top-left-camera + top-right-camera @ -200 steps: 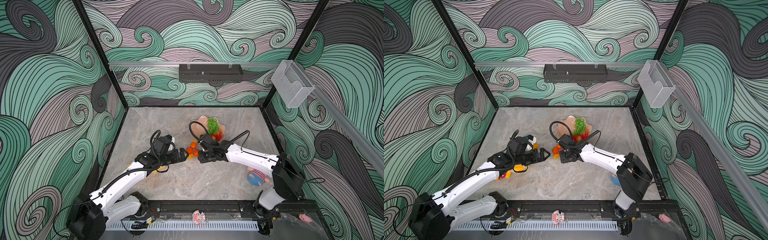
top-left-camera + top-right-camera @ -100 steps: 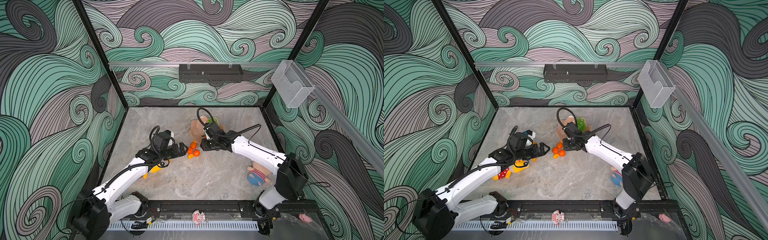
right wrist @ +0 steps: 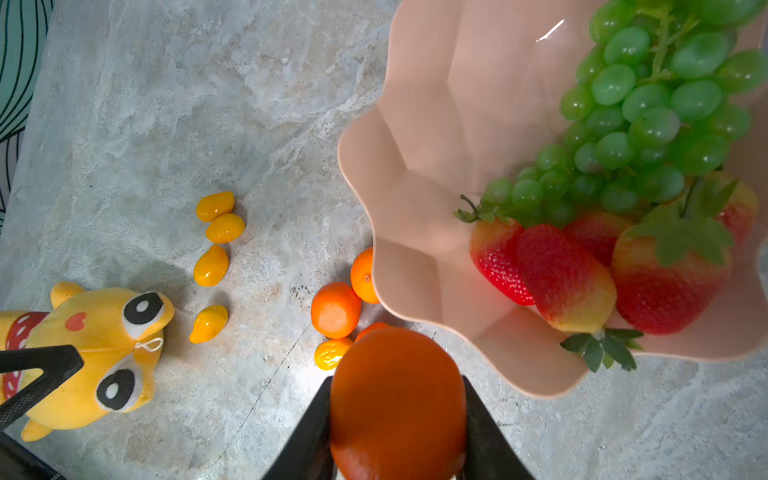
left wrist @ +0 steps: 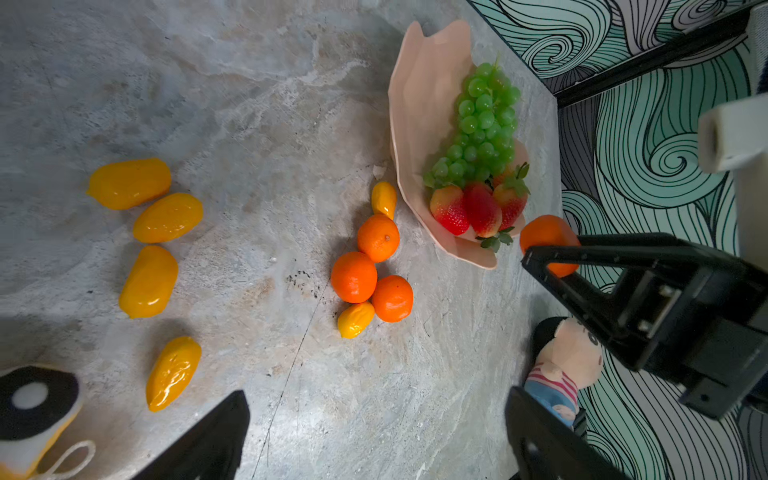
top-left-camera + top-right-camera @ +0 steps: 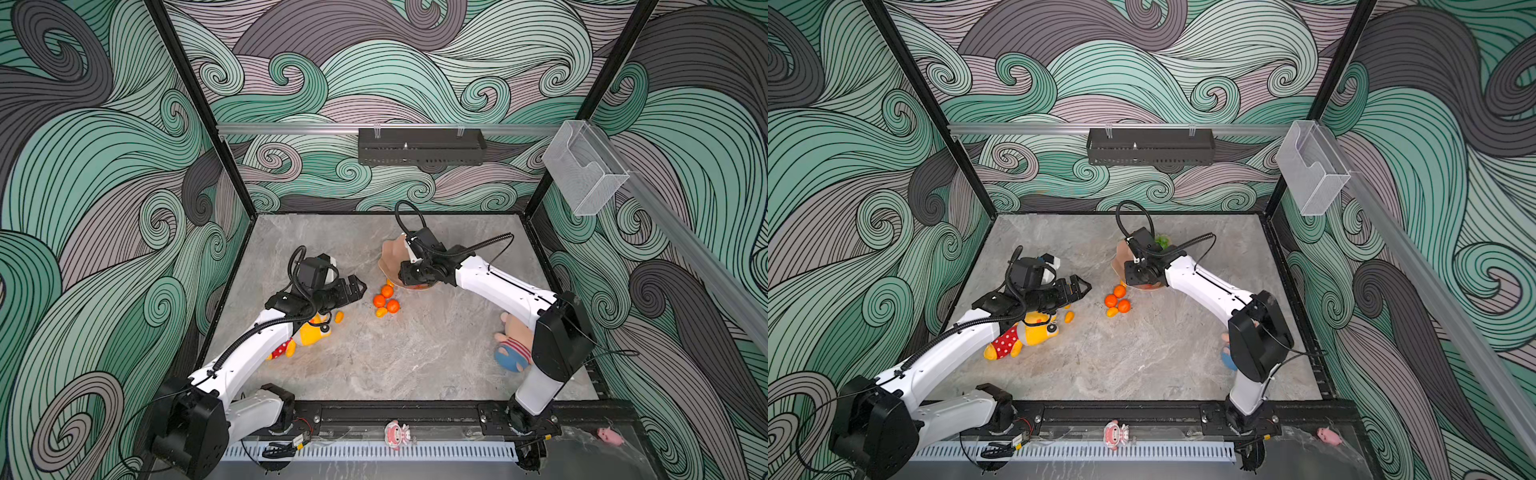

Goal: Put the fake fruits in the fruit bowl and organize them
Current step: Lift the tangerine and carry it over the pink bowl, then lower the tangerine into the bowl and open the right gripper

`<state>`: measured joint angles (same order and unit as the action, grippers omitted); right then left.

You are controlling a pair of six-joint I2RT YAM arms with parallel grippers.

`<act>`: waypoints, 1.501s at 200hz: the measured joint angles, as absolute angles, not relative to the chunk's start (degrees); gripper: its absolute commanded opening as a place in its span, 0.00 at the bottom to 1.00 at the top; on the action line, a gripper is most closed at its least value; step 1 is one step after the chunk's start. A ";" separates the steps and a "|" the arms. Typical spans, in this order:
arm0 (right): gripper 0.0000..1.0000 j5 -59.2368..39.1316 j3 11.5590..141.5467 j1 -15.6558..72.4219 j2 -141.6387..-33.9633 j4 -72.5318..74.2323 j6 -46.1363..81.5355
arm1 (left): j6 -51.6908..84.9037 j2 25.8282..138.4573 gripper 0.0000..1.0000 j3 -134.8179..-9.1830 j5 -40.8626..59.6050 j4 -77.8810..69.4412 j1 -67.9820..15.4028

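**Right gripper [image 3: 397, 380] clamped on a round glossy orange tangerine [image 3: 399, 419] at the near rim of the shallow peach-pink scalloped plastic fruit bowl [image 3: 419, 166].**

Its jaws stood partly closed, one finger on each side of the tangerine, which hung just off the bowl's near rim beside the strawberries. The bowl sat at the far middle of the grey marbled table [image 5: 415, 357] and held one green grape bunch [image 3: 640, 124] and at least three red strawberries [image 3: 561, 278]. Three loose tangerines [image 4: 354, 277] lay touching one another just near-left of the bowl. One small oval yellow-orange kumquat [image 4: 384, 199] lay against the bowl's rim, a second [image 4: 355, 319] touched the cluster, and four more [image 4: 148, 281] lay in a loose row further left, six in all. The left gripper [image 5: 358, 286] hung wide open and empty, left of the cluster.
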<state>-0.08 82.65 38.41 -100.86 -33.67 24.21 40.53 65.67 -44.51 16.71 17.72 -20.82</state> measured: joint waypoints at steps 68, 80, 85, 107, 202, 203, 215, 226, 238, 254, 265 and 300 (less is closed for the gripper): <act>0.29 -0.47 92.23 36.45 -109.08 -34.13 22.63 | 40.62 70.94 0.99 -48.77 19.70 15.20 -16.97; 0.29 -0.47 94.17 36.23 -110.91 -34.17 22.46 | 40.66 72.79 0.99 -50.59 20.38 14.94 -16.75; 0.29 -0.47 95.04 36.07 -111.79 -34.28 22.37 | 40.66 73.67 0.99 -51.46 20.82 14.94 -16.56; 0.29 -0.47 98.94 35.38 -115.68 -34.70 21.69 | 40.69 77.25 0.99 -55.18 22.76 14.70 -16.05; 0.29 1.32 117.10 32.27 -132.84 -39.70 17.50 | 42.28 90.02 0.99 -62.43 29.67 8.95 -14.26; 0.29 1.34 117.21 32.27 -132.99 -39.75 17.45 | 42.28 90.06 0.98 -62.48 29.76 8.95 -14.26; 0.30 1.58 119.15 32.23 -134.78 -40.84 16.97 | 42.54 90.83 0.99 -62.96 30.63 8.34 -13.93; 0.31 1.72 120.60 32.23 -136.05 -41.47 16.64 | 42.72 91.18 0.99 -63.00 31.31 7.84 -13.87; 0.32 1.83 121.75 32.25 -137.21 -42.13 16.43 | 42.85 91.31 0.99 -63.00 31.83 7.64 -13.67; 0.35 1.98 123.68 32.25 -138.61 -43.29 16.19 | 42.98 91.31 0.99 -63.00 32.32 7.57 -13.50; 0.39 2.00 124.31 32.25 -139.24 -43.64 15.99 | 43.03 91.31 0.99 -63.00 32.45 7.46 -13.41; 0.49 2.17 124.62 32.23 -139.81 -44.64 15.35 | 43.13 91.31 0.99 -63.00 32.62 7.25 -13.23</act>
<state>2.17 124.62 32.23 -139.81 -44.64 15.35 43.13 91.31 -63.00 32.62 7.25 -13.23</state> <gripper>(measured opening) 0.466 0.986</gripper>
